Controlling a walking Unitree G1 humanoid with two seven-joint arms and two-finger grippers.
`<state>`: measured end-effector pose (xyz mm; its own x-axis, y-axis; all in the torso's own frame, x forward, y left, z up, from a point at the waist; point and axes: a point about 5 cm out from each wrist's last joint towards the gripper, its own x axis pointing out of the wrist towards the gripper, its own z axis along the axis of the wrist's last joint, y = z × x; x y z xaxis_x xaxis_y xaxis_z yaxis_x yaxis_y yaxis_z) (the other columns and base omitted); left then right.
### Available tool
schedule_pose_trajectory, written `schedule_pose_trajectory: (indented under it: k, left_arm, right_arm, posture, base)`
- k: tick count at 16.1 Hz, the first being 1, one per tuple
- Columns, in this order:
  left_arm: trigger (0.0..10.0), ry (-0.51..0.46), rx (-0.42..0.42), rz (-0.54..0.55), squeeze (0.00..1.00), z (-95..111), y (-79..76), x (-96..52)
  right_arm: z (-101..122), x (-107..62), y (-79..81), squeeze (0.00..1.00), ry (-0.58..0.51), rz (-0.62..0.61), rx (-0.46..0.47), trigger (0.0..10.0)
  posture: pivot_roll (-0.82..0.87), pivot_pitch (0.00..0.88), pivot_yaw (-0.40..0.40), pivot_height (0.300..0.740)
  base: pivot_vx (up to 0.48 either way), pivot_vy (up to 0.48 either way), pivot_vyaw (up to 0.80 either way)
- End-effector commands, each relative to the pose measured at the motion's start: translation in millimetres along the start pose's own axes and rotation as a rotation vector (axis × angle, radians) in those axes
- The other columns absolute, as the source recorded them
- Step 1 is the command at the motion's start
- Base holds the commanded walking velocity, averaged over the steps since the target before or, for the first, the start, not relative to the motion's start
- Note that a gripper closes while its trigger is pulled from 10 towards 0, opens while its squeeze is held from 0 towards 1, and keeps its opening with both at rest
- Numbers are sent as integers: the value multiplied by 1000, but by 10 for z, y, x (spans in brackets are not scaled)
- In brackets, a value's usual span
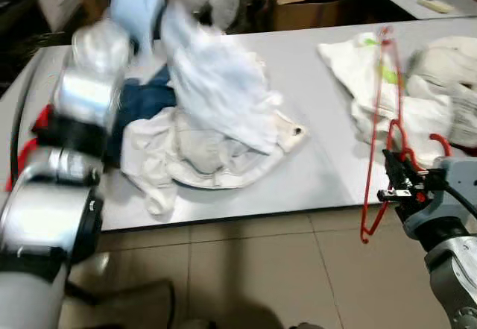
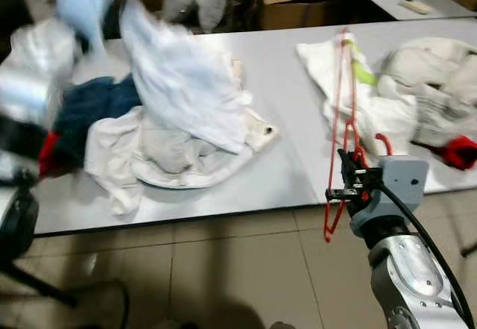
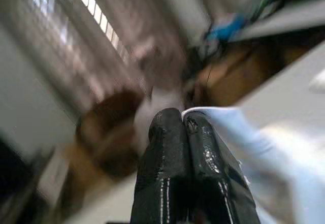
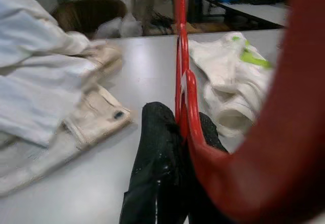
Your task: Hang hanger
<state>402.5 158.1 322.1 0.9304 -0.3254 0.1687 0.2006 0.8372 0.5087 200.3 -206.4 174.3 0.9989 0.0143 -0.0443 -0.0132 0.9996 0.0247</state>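
Note:
A red wire hanger (image 1: 387,120) stands nearly upright at the table's front right edge, its lower end hanging past the edge. My right gripper (image 1: 399,168) is shut on the hanger (image 4: 181,82) near its neck. My left arm (image 1: 82,98) is raised at the left, and my left gripper (image 3: 184,125) is shut on a light blue and white garment (image 1: 209,75), lifting it above the clothes pile; the fabric (image 3: 254,148) trails from between the fingers.
The white table (image 1: 320,113) carries a pile of white and dark blue clothes (image 1: 186,150) at the left and white garments (image 1: 440,83) at the right. Cardboard boxes (image 1: 305,4) stand behind. Tiled floor lies before the table.

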Motion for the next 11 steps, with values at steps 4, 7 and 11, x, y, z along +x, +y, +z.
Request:
schedule_pose_trajectory:
  k: [4,7,11]
  left_arm:
    - [0,-82,-97,-653,0,17,-1403,-10]
    - [0,33,-65,-651,0,-238,-1345,-47]
    - [0,64,-75,-490,0,-328,-1021,-53]
  right_arm:
    - [95,-107,100,0,-54,135,95,10000]
    - [25,-315,73,0,58,270,111,10000]
    - [-104,-421,117,0,204,369,90,10000]
  posture:
    - [-191,0,122,740]
    - [-190,0,122,740]
    - [-189,0,108,740]
  base:
    - [0,0,0]
    - [0,0,0]
    - [0,0,0]
